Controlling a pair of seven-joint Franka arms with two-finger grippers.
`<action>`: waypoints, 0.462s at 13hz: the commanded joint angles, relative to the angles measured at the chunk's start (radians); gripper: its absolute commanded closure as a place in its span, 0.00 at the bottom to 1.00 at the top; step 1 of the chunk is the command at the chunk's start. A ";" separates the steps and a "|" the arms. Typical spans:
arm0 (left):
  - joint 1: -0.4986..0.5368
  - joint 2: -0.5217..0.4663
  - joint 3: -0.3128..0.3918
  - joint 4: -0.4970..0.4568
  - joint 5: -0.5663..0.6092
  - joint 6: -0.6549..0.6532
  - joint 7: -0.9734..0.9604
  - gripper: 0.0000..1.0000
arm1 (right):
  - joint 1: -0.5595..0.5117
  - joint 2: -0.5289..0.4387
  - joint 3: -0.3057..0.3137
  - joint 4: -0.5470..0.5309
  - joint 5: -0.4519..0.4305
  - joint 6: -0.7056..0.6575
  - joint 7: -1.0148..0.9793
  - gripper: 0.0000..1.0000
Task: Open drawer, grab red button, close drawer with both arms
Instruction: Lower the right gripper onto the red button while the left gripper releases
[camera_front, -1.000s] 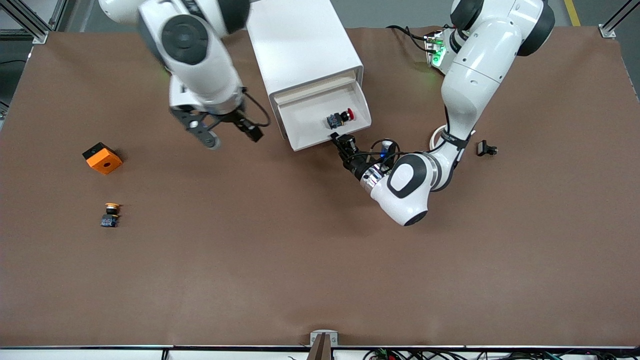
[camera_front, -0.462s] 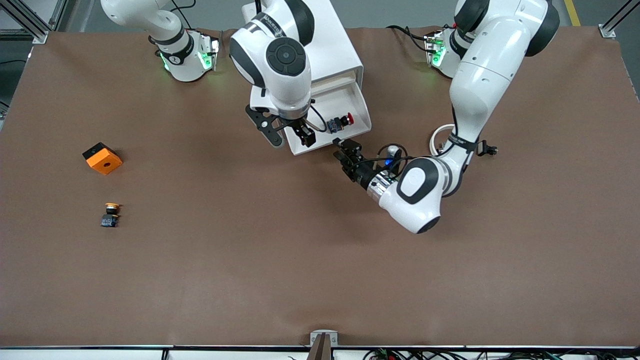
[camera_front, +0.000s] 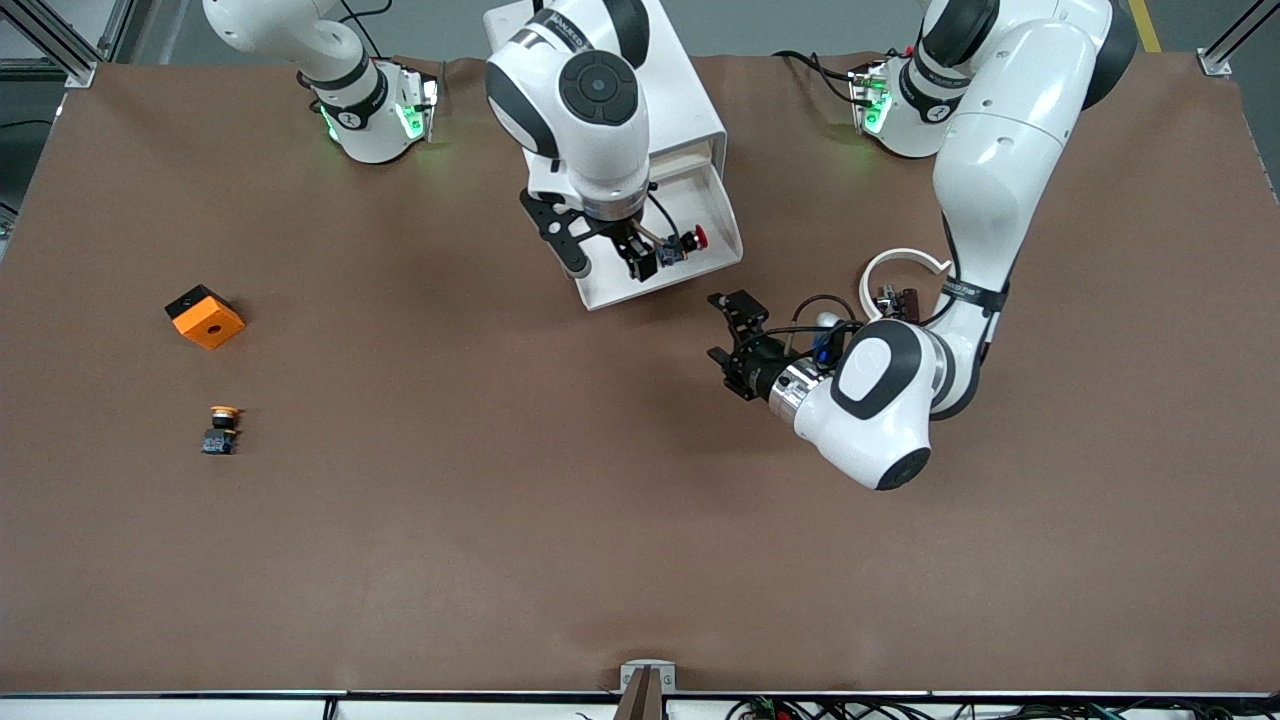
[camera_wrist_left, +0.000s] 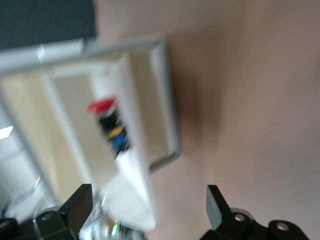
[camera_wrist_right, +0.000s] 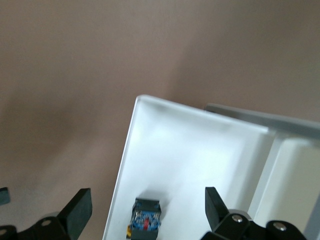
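The white drawer (camera_front: 690, 272) stands pulled out of the cabinet (camera_front: 690, 100). The button (camera_front: 685, 243) lies in it on its side, red cap (camera_wrist_left: 102, 106) toward the left arm's end. My right gripper (camera_front: 610, 262) hangs open over the drawer. In the right wrist view the button's black-and-blue body (camera_wrist_right: 146, 220) shows between the open fingers (camera_wrist_right: 77, 210), untouched, on the drawer floor (camera_wrist_right: 190, 150). My left gripper (camera_front: 728, 330) is open and holds nothing, high over the table a little nearer the camera than the drawer front. It faces the drawer (camera_wrist_left: 162, 100).
An orange cube with a hole (camera_front: 205, 316) and an orange-capped button (camera_front: 222, 428) lie toward the right arm's end of the table. A white cable loop (camera_front: 900, 262) and a small dark part (camera_front: 905, 298) sit by the left arm's forearm.
The left gripper has opened, let go of the drawer front and backed away from it. The right arm has swung across and come over the open drawer above the button.
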 joint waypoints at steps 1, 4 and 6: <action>-0.010 -0.058 -0.005 -0.001 0.218 -0.017 0.150 0.00 | 0.030 0.090 -0.012 0.094 0.048 -0.006 0.049 0.00; -0.024 -0.111 -0.011 -0.009 0.389 -0.032 0.273 0.00 | 0.038 0.148 -0.012 0.134 0.053 0.002 0.076 0.00; -0.030 -0.119 -0.016 -0.009 0.432 -0.049 0.276 0.00 | 0.039 0.157 -0.012 0.134 0.068 0.028 0.076 0.00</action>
